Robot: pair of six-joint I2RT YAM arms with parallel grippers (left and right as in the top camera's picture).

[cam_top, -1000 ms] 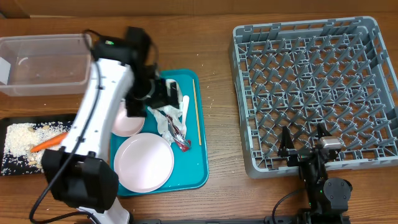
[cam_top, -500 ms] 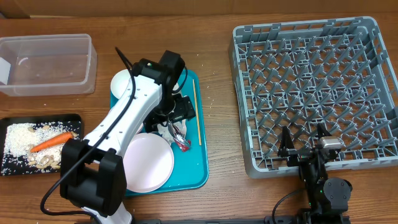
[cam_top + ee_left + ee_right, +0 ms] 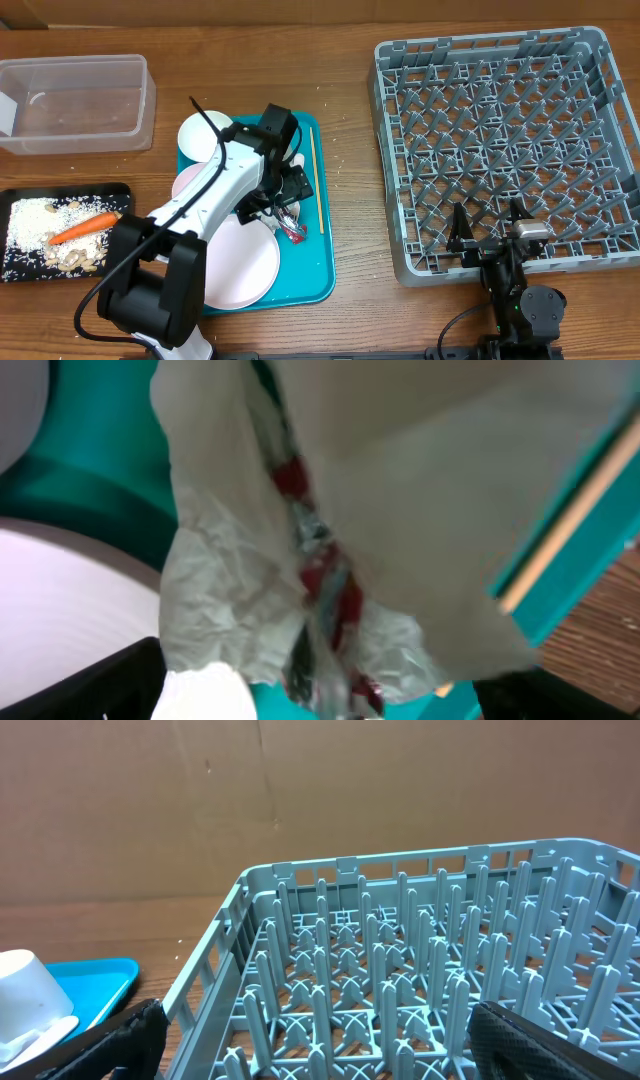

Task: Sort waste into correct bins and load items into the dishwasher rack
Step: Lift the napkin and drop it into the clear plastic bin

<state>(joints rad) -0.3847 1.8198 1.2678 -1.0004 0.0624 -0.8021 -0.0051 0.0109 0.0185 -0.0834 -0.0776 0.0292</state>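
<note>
Black and spread wide, the left fingers (image 3: 95, 685) sit at the bottom corners of the wrist view and frame a crumpled white napkin (image 3: 230, 610). Nothing is between them yet, and the blur hides whether they touch the paper. A strip with red marks (image 3: 325, 585) is tangled in the napkin, too smeared to name. I judge that they straddle the wad from above so that closing gathers it in one pinch. That would miss the wooden stick (image 3: 570, 510) just beside it and the pink plate (image 3: 60, 600) on its other side.

All of this lies on the teal serving tray (image 3: 312, 282), which rests on the wooden surface (image 3: 350, 80). The napkin probably belongs in the clear tub (image 3: 75, 100), since the black tray (image 3: 124, 198) nearby already holds rice (image 3: 35, 215) and a carrot (image 3: 83, 227). The right fingers (image 3: 130, 1040) are released too and empty. They are parked at the near edge of the dishwasher rack (image 3: 500, 130) — out of the way, with nothing loaded.

A second ago the left arm (image 3: 210, 195) was higher up. It has since come almost straight down over the tray's middle, uncovering the white bowl (image 3: 205, 135) at the tray's far corner. Over the last half second it has only settled closer over the napkin. Napkin, stick, plate and right arm have not moved.
</note>
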